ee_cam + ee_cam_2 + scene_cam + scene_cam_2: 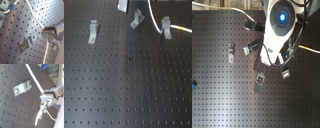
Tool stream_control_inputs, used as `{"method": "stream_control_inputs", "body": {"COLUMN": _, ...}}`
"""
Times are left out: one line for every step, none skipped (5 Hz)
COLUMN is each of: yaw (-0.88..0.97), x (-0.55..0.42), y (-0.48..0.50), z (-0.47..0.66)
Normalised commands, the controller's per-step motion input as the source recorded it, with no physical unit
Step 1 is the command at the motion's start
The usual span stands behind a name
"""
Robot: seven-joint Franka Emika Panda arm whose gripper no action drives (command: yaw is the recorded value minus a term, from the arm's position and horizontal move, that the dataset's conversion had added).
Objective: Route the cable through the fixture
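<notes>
The cable (pixel 154 20) is a thin white cord that comes down from the top edge of the first exterior view. It bends right past an upright clip, and its yellow band (pixel 180 29) lies there. The fixture (pixel 137 20) is a slanted grey clip with splayed legs, standing just left of the cable and apart from it. In both wrist views my gripper (pixel 44 29) (pixel 44 93) is shut on the cable (pixel 33 17) (pixel 33 76). In the second exterior view the arm (pixel 278 25) covers the gripper.
A longer flat grey clip (pixel 94 31) stands at the first exterior view's left and an upright clip (pixel 166 26) at its right. A grey clip (pixel 26 43) lies close below the gripper. A flat clip (pixel 22 87) shows in the second wrist view. All stand on a black perforated board (pixel 129 85).
</notes>
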Motion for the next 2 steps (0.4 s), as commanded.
{"method": "stream_control_inputs", "body": {"yaw": 0.0, "x": 0.008, "y": 0.018, "z": 0.0}}
{"method": "stream_control_inputs", "body": {"yaw": 0.05, "x": -0.343, "y": 0.134, "z": 0.49}}
